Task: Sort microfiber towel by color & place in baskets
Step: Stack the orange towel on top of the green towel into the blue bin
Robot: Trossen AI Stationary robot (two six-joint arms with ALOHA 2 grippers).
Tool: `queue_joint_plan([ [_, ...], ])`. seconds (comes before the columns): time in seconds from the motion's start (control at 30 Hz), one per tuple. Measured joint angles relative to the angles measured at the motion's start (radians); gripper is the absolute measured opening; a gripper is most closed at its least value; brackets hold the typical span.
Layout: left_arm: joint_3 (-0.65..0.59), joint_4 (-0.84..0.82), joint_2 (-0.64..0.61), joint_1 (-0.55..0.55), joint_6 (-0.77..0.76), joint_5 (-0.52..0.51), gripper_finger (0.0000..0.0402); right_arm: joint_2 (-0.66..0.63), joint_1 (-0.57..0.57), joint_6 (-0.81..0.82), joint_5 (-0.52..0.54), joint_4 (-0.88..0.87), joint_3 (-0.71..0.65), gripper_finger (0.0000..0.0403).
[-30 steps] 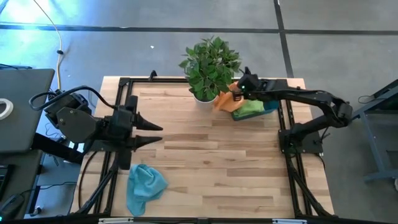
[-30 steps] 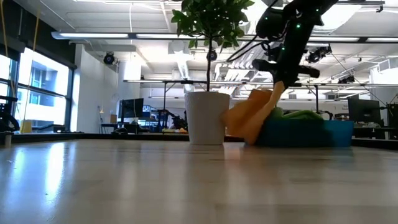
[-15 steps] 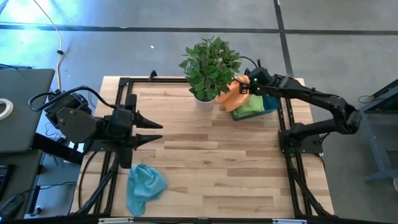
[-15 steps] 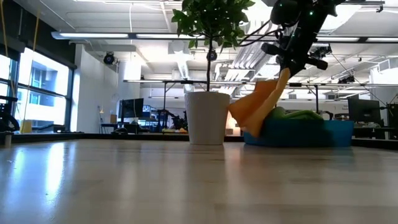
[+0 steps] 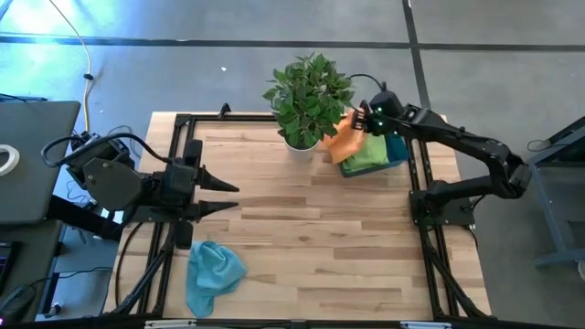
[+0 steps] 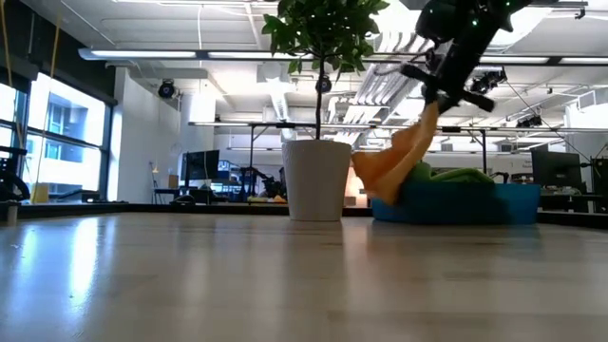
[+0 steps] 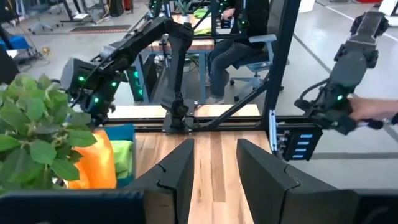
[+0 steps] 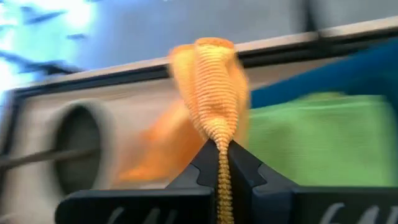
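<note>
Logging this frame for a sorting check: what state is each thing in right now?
Orange towel: pinched and lifted, lower end draped over the basket's edge.
Green towel: lying in the basket.
Basket: on the table, holding the green towel.
Light blue towel: crumpled on the table, untouched.
Right gripper: jaws shut on the orange towel.
Left gripper: jaws open, empty.

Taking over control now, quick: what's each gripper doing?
Left gripper: open, empty, at the table's left side.
Right gripper: shut on the orange towel, lifted over the basket.
</note>
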Motion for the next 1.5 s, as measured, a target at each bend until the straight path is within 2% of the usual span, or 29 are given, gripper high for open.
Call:
queue_joint_plan([
  [0.1, 0.000, 0.000, 0.000, 0.000, 0.026, 0.000, 0.0113, 0.000, 0.024, -0.012, -0.084, 0.144, 0.000, 0.0000],
  [0.2, 0.000, 0.000, -0.003, 0.000, 0.052, 0.000, 0.0113, -0.002, 0.033, -0.030, -0.110, 0.251, 0.000, 0.0000],
  [0.33, 0.000, 0.000, -0.008, 0.000, 0.054, 0.000, 0.0113, -0.002, 0.002, -0.029, -0.108, 0.162, 0.001, 0.0000],
  [0.5, 0.000, 0.000, -0.011, 0.000, 0.048, 0.002, 0.0113, -0.002, -0.029, -0.030, -0.033, -0.033, 0.001, 0.0000],
  [0.6, 0.000, -0.008, -0.011, 0.000, 0.046, 0.002, 0.0113, -0.002, -0.036, -0.029, -0.031, -0.085, 0.001, 0.0000],
  [0.87, 0.000, -0.012, -0.011, 0.000, 0.046, 0.001, 0.0113, -0.059, -0.030, -0.045, -0.086, 0.055, 0.000, 0.0000],
  [1.23, 0.000, -0.012, -0.011, 0.000, 0.043, 0.001, 0.0113, -0.153, -0.106, -0.028, -0.082, 0.015, 0.000, 0.0000],
  [1.5, 0.000, -0.011, -0.011, 0.000, 0.046, -0.004, 0.0113, -0.143, -0.038, -0.002, -0.117, 0.162, 0.000, 0.0000],
])
